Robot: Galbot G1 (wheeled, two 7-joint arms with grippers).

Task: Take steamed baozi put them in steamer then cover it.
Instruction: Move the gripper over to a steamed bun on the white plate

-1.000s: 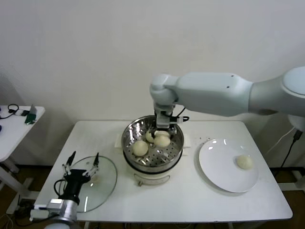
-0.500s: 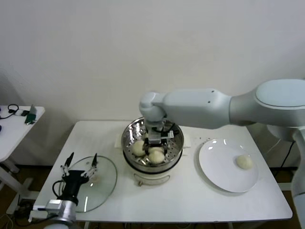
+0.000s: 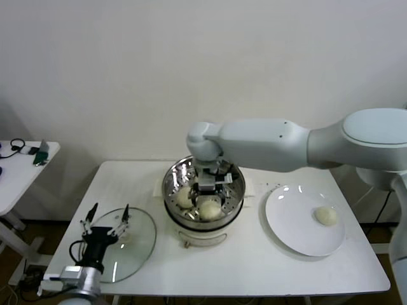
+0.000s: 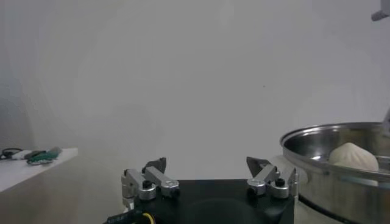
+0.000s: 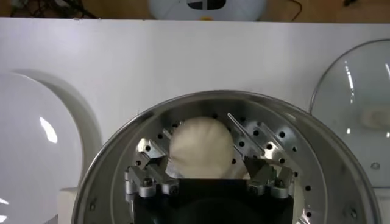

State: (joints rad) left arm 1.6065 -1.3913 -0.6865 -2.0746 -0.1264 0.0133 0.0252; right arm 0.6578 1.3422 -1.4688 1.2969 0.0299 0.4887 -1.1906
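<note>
The steel steamer stands mid-table on its white base. Two baozi show inside it, one on the left and one at the front. My right gripper is down inside the steamer. In the right wrist view its open fingers flank the front baozi, which rests on the perforated floor. One more baozi lies on the white plate. The glass cover lies flat at the table's left. My left gripper hovers open and empty over it.
A small side table with cables stands far left. In the left wrist view the steamer's rim and a baozi show beyond my left gripper. The right arm spans above the plate's side of the table.
The right gripper moved left and down into the steamer with the baozi, then opened fully. The baozi now rests on the steamer floor. The left arm has barely moved.
</note>
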